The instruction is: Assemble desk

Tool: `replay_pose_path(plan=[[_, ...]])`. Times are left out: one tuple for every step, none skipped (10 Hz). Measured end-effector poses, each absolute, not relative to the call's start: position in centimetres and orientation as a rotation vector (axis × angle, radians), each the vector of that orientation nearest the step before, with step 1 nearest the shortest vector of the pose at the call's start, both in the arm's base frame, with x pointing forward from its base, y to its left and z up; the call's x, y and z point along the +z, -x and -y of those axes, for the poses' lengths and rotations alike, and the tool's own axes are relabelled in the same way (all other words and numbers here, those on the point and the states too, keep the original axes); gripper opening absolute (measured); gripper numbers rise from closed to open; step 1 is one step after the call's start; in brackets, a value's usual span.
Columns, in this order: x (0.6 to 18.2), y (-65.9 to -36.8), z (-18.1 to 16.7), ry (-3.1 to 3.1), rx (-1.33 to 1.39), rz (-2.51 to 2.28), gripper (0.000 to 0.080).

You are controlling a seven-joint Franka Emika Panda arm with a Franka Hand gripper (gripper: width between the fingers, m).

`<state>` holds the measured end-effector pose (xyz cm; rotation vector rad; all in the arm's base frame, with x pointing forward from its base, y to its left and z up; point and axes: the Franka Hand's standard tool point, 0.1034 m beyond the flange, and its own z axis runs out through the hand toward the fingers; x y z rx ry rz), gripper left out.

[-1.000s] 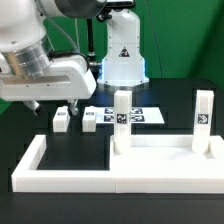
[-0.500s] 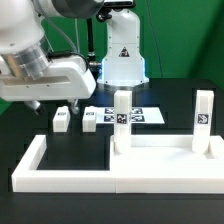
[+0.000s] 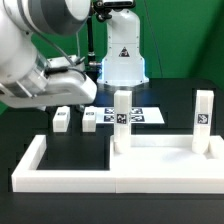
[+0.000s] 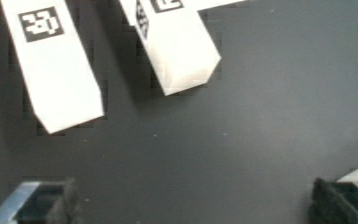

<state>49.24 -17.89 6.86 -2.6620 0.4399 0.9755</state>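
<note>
The white tabletop (image 3: 165,160) lies flat inside the rail at the exterior view's right. Two white legs stand upright in it, one (image 3: 122,120) at its left corner and one (image 3: 203,120) at its right. Two more short legs lie loose on the black table, one (image 3: 61,119) beside the other (image 3: 90,119). My gripper (image 3: 60,100) hangs above and just in front of them. In the wrist view both loose legs show with their tags, one (image 4: 60,70) next to the other (image 4: 176,45). The gripper (image 4: 197,205) is open and empty, its dark fingertips (image 4: 43,200) wide apart above bare table.
The long white U-shaped rail (image 3: 40,165) borders the tabletop at the front and sides. The marker board (image 3: 135,116) lies flat behind the upright legs. A white robot arm base (image 3: 122,55) sits at the back.
The arm has tilted and swung, so the hand now leans toward the exterior view's right and sits slightly lower. The legs and tabletop have not moved.
</note>
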Motion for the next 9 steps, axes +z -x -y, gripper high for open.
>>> replay_pose_path(plan=[[6.8, -49.5, 17.9, 2.67, 0.973, -0.432, 0.0648], [6.7, -49.4, 18.0, 2.67, 0.972, -0.435, 0.0648], [6.6, -49.2, 17.8, 2.665, 0.979, -0.435, 0.0648], [6.0, -48.2, 17.0, 2.639, 1.006, -0.442, 0.0648], [5.6, -47.2, 16.1, 2.613, 1.036, -0.449, 0.0648], [5.3, -46.6, 15.4, 2.581, 1.046, -0.474, 0.0648], [5.0, -46.2, 15.0, 2.561, 1.051, -0.496, 0.0648], [5.0, -46.1, 15.0, 2.56, 1.055, -0.502, 0.0648], [4.9, -46.1, 15.1, 2.564, 1.052, -0.503, 0.0648]])
